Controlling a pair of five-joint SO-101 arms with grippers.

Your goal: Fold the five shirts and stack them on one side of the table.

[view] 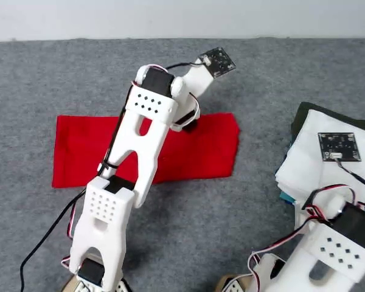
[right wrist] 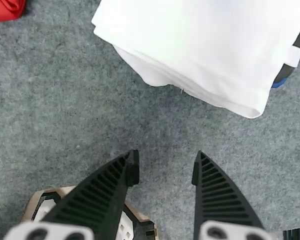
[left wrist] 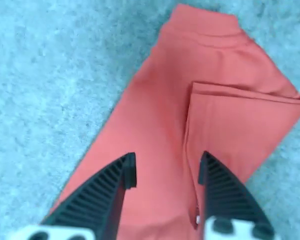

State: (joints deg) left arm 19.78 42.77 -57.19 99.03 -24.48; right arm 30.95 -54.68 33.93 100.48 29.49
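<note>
A red cotton shirt (view: 79, 152), folded into a long flat band, lies across the middle of the grey felt-covered table (view: 261, 73) and stretches out toward 9 o'clock in the high view. The white plastic left arm (view: 149, 121) reaches from 6 o'clock over this band. Its left gripper (left wrist: 165, 165) hangs just above the cloth, and its black ribbed jaws are spread apart with nothing between them. In the left wrist view a flap of the red shirt is doubled over onto the rest, with a straight seam running between the two jaws. At 3 o'clock in the high view, well apart from the red band, sits a stack of folded shirts. A white folded shirt (view: 304, 164) is on top, with a dark green one (view: 304, 112) showing at its far edge and a sliver of blue cloth (right wrist: 282, 82) peeking out beneath. The right arm (view: 328, 249) rises from about 5 o'clock beside the stack. The right gripper (right wrist: 165, 162) is also parted and empty, hovering over bare grey felt just beside the white shirt's rounded fold.
</note>
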